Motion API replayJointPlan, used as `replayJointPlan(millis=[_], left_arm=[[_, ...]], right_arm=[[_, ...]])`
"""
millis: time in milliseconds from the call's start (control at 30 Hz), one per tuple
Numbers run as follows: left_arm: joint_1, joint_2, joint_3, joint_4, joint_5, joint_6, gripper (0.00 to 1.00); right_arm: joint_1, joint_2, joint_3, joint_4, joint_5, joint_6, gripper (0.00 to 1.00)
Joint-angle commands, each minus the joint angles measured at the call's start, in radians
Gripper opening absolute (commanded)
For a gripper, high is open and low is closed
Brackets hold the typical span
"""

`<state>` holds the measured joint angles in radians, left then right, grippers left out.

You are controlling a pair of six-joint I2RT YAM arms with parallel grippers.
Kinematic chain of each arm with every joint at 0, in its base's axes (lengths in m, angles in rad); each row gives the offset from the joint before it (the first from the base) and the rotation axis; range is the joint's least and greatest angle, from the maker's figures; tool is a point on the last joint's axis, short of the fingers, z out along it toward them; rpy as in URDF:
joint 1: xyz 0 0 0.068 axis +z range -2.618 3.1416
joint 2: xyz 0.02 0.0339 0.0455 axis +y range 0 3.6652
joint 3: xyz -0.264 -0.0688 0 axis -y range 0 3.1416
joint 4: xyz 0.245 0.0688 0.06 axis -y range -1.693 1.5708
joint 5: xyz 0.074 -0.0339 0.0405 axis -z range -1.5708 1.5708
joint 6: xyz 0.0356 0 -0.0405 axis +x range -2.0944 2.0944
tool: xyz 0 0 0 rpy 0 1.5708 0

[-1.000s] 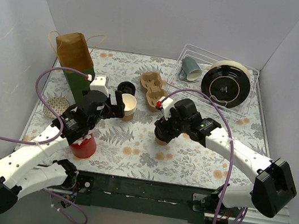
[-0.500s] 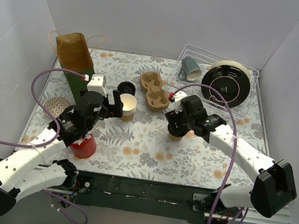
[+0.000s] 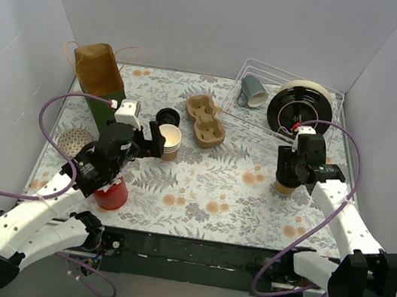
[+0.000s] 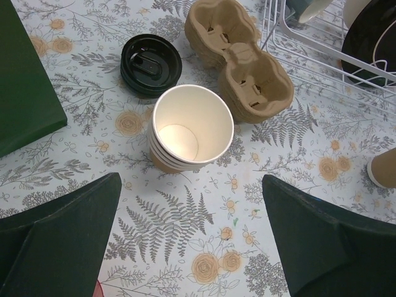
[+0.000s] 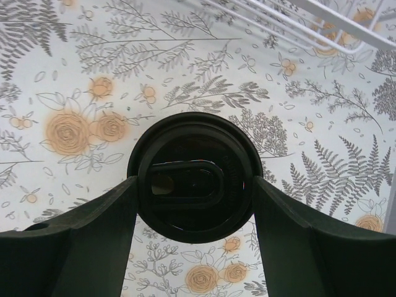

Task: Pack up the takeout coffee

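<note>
barely begun: pinching one black-lidded tan kraft paper cup [image 5: 185,148] in right gripper [image 5: 193,201], with left gripper [image 4: 192,247] spread above stacked lidless cups [image 4: 193,127], brown pulp carrier [image 4: 247,68] unfilled.

Left arm [image 3: 44,206] and right arm [image 3: 345,226] look the same: white shells, black joints, chunky black bases. A purple cable [image 3: 48,112] loops off each. Just behind the left claw [image 3: 160,142] and right claw [image 3: 285,180] sits a white camera block [image 3: 128,114] with a red plug. The fingers [image 4: 55,229] are dark, matte wedges.
</note>
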<state>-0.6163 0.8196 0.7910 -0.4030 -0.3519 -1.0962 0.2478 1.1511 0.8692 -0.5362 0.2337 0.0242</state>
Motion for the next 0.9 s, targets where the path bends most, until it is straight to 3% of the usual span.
replayJointPlan(millis=[0, 167, 367, 633, 767, 867], left_arm=[[0.001, -0.023, -0.012, 0.020, 0.005, 0.018, 0.98], [0.001, -0.016, -0.006, 0.018, 0.005, 0.019, 0.98], [0.001, -0.033, 0.005, 0.023, 0.014, 0.003, 0.98], [0.001, -0.017, 0.164, -0.043, 0.022, -0.045, 0.98], [0.001, 0.042, 0.318, -0.141, -0.011, -0.022, 0.98], [0.001, 0.104, 0.440, -0.218, -0.074, 0.025, 0.98]], right_arm=[[-0.039, -0.043, -0.038, 0.015, 0.024, 0.014, 0.72], [-0.062, -0.041, -0.065, 0.033, 0.030, 0.042, 0.75], [-0.064, -0.060, -0.036, 0.007, 0.048, 0.066, 0.89], [-0.062, -0.097, 0.077, -0.054, 0.035, 0.054, 0.97], [-0.062, -0.103, 0.172, -0.103, -0.071, 0.036, 0.96], [-0.056, -0.109, 0.215, -0.094, -0.274, 0.051, 0.93]])
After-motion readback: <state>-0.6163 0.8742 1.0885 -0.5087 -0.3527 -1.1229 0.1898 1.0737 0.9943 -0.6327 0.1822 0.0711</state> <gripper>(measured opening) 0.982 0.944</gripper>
